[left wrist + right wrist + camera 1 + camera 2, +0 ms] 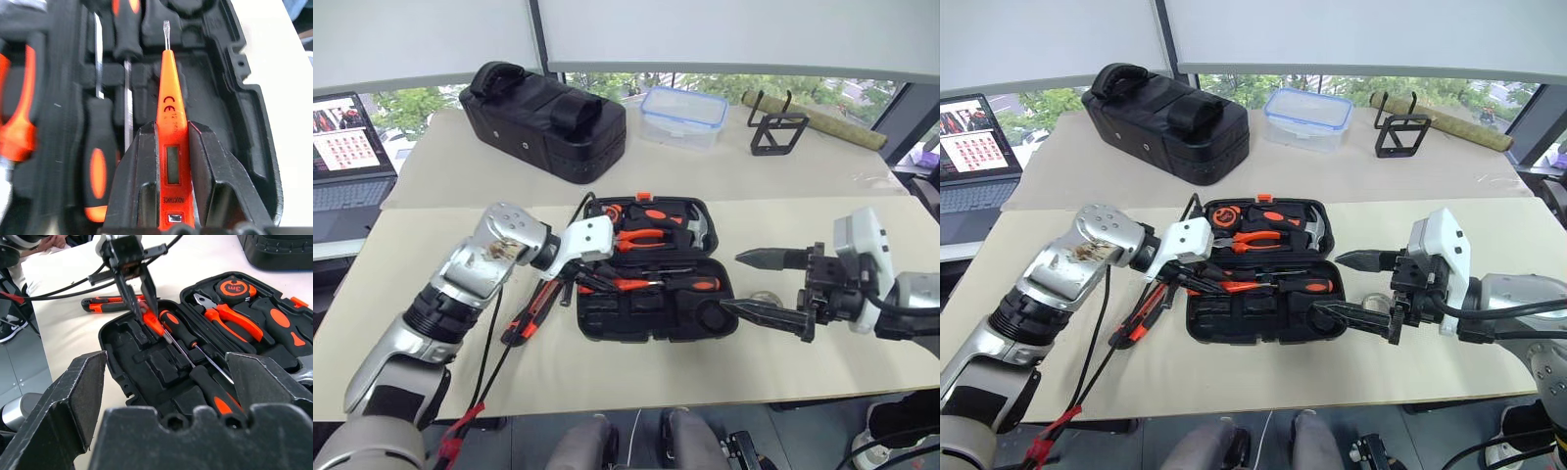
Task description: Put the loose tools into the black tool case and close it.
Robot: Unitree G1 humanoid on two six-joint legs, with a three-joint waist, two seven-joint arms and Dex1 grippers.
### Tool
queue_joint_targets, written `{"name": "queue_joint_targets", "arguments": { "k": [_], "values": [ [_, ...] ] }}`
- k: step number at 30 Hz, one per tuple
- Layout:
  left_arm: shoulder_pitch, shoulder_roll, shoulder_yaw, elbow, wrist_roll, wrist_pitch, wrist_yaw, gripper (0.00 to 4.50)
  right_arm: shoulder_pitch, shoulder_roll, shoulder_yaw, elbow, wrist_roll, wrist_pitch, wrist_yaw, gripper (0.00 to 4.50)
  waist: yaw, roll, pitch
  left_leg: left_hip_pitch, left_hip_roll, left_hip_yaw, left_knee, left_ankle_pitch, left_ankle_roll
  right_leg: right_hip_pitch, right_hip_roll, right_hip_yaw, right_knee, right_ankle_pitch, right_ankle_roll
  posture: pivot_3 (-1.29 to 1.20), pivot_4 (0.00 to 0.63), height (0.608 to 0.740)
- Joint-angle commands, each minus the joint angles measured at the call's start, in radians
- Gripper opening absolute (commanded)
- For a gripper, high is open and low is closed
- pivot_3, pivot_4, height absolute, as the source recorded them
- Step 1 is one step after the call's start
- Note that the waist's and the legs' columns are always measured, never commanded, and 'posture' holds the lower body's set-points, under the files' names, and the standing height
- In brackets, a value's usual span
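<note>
While two screwdrivers (pixel 100 161) lie cased, one tester (pixel 171 147) hovers.

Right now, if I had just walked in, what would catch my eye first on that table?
Probably the open black tool case in the middle of the table, full of orange-handled tools. The left end effector is shut on a slim orange tester screwdriver, held over the case's front half. The right end effector hangs wide open at the case's right edge, and an orange-black utility knife lies on the table to the case's left.
</note>
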Motion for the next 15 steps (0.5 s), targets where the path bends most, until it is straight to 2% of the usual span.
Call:
{"name": "queue_joint_targets", "arguments": {
  "k": [1,10,15],
  "values": [
    [-0.030,-0.010,-0.013,-0.023,0.005,-0.003,-0.012,0.40,0.002,0.004,-0.016,-0.032,0.003,-0.032,-0.012,4.50,0.001,0.000,0.000,0.000,0.000,0.000,0.000,0.000,0.000,0.000,0.000,0.000,0.000,0.000,0.000,0.00,0.150,0.722],
    [-0.098,-0.096,-0.088,0.136,0.113,-0.033,0.047,0.40,-0.001,0.008,-0.007,-0.031,0.002,-0.044,-0.031,4.50,0.011,0.000,0.000,0.000,0.000,0.000,0.002,0.000,0.000,0.001,0.000,0.000,0.000,0.000,0.000,0.00,0.150,0.722],
    [-0.102,-0.100,-0.108,0.152,0.132,-0.035,0.023,0.40,-0.020,0.010,-0.003,-0.015,-0.002,-0.053,-0.041,4.50,0.010,0.000,0.000,0.000,0.000,0.000,0.002,0.000,0.000,0.000,0.000,0.000,0.000,0.000,0.000,0.00,0.150,0.722]
  ]
}}
